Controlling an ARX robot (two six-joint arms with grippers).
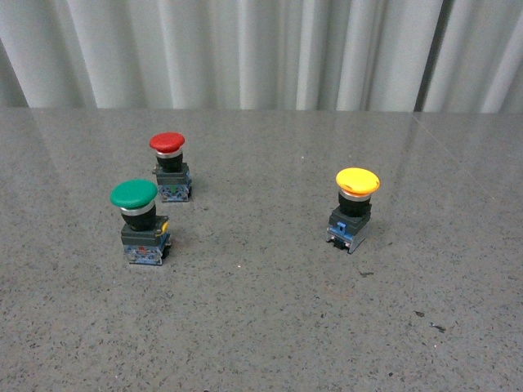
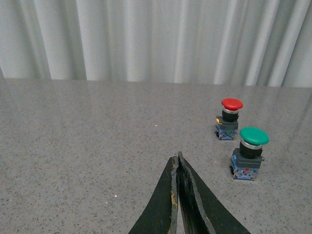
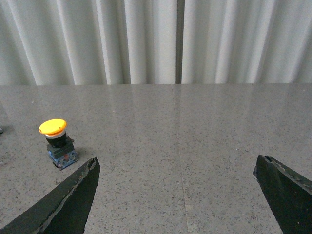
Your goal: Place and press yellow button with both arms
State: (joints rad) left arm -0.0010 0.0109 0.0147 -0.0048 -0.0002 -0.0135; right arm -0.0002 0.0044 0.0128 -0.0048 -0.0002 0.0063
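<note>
**Step in hand:** approach, with no contact made. The yellow button [image 1: 353, 208] stands upright on the worktop [image 1: 261, 335], right of centre in the front view. It is well apart from the green button [image 1: 139, 222] and the red button [image 1: 170, 168] on the left. Neither arm shows in the front view.

**Right gripper** [image 3: 175, 163]: spread wide, holding nothing. The yellow button lies ahead of it and off to one side, outside the gap between the fingers.

**Left gripper** [image 2: 177, 160]: pressed together, empty. Only the green and red buttons lie ahead of it.

**Next move, as judged:** the right arm must line up on the yellow button and take its body below the cap. The left gripper, already pressed together, looks suited to pressing the cap.
</note>
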